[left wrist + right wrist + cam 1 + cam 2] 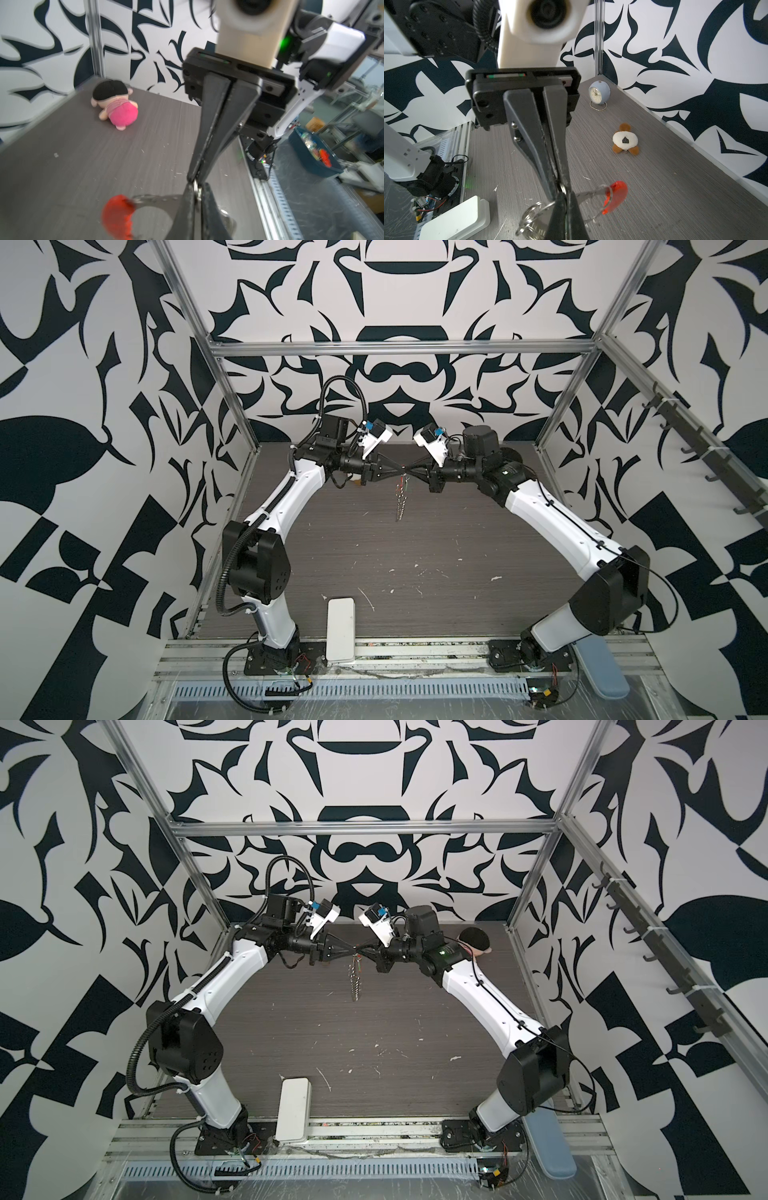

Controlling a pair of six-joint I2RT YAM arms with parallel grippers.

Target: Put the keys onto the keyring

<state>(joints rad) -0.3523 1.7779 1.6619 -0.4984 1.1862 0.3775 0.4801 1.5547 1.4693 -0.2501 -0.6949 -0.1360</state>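
The two arms reach in from each side and meet tip to tip, up in the air over the far part of the desk (415, 556). The left fingers (397, 470) are pressed together, and so are the right fingers (414, 470). Both pairs pinch the top of the keyring (400, 502), one from each side, and their tips almost touch. In both top views the rest of the keyring hangs down from that spot as a thin shiny chain. In the right wrist view its red bar (616, 197) sticks out on one side of the fingers. A bunch of silver rings (529, 216) sticks out on the other side. A pink doll (118, 110) lies on the desk by the far right corner. A little blue clock (599, 91) stands in a corner too, and a white-and-brown plush toy (625, 141) lies near it. A white box (340, 628) sits at the near edge of the desk.
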